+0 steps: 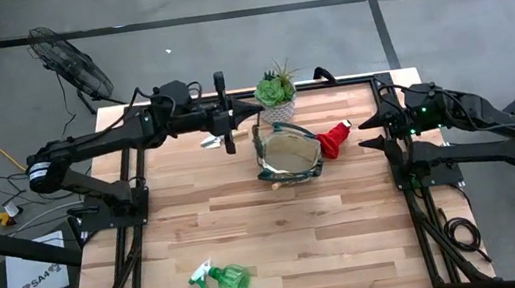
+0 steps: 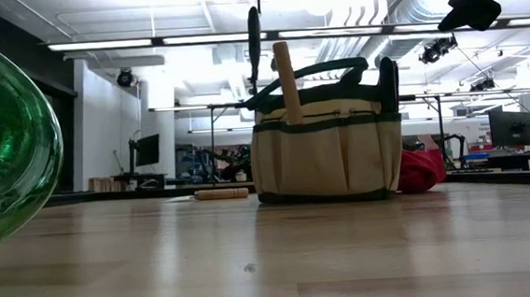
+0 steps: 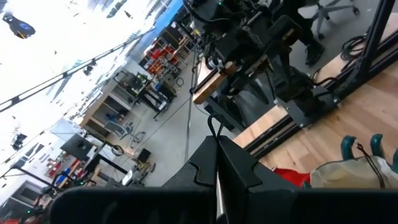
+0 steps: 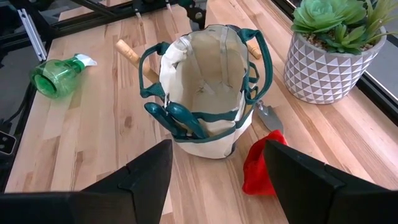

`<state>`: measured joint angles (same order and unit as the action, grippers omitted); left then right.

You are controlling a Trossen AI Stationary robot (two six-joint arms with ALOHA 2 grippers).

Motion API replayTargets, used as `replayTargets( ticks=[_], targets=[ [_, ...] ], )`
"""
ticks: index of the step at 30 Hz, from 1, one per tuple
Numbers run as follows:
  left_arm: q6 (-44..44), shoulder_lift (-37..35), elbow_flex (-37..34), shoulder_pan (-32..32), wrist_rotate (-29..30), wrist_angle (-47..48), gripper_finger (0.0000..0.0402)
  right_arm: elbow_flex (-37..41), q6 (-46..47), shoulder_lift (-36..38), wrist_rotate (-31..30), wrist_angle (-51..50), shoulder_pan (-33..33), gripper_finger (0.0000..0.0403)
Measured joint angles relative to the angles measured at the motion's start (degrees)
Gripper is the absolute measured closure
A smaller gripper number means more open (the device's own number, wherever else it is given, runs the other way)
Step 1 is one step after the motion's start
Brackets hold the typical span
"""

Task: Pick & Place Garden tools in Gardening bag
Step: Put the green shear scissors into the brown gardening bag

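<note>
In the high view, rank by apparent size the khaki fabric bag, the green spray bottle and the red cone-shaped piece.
1. Khaki fabric bag, clearly largest.
2. Green spray bottle.
3. Red cone-shaped piece, though the bag partly hides it, so its place below the bottle is unsure.

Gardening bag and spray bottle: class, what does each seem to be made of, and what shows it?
Gardening bag: soft khaki fabric, matte, probably canvas; its walls sag and crease, with green stitched trim. Spray bottle: likely clear green plastic, glossy; light passes through it.

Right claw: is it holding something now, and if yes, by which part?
Nothing is held. The right claw is open and empty, short of the bag.
</note>
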<state>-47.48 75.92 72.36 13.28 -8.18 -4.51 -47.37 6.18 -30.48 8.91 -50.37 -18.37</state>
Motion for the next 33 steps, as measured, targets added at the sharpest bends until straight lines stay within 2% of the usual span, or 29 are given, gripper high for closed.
replayTargets(
  ticks=[4,7,11,22,33],
  targets=[
    [0.8,0.0,0.0,0.4,-0.5,-1.2,0.0401,0.0,0.0,0.0,0.0,0.0,0.0,0.0159],
    [2.9,0.0,-1.4,1.5,-3.1,-5.9,0.0401,0.0,0.0,0.0,0.0,0.0,0.0,0.0159],
    [5.5,0.0,-4.0,2.6,-3.7,-10.8,0.0401,0.0,0.0,0.0,0.0,0.0,0.0,0.0159],
    [10.0,0.0,-7.9,3.3,-5.5,-15.9,0.0401,0.0,0.0,0.0,0.0,0.0,0.0,0.0159],
    [15.4,-0.1,-10.7,3.6,-6.1,-16.0,0.0401,0.0,0.0,0.0,0.0,0.0,0.0,0.0159]
  ],
)
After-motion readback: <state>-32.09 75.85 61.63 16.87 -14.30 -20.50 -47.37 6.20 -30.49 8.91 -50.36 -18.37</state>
